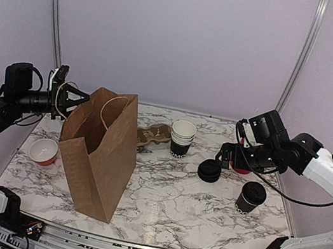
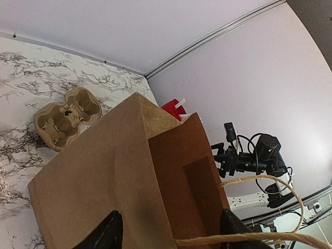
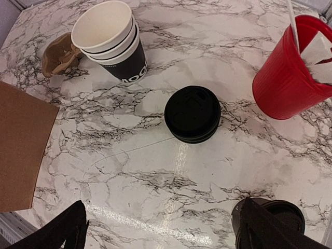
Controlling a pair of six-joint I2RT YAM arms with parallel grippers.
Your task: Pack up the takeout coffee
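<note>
The marble desk is carrying every item. The brown paper bag is standing upright and open on the left half of the desk, toward the near edge, with a twine handle looping at its mouth. The left fingers are sitting partly apart at the bag's upper left rim, one on each side of the paper wall; whether they are pressing on the paper cannot be told. The right fingers are spreading wide and holding nothing, hovering above the desk near its right edge. The cardboard cup carrier is lying near the far edge at mid-width. The red cup, with white stirrers in it, is standing by the right edge. The stack of open black cups is standing just beside the carrier. The lidded black cup is standing upright near the right edge, well apart from the bag. The stack of black lids is lying between those cups. A small white-lined cup is sitting by the left edge.
</note>
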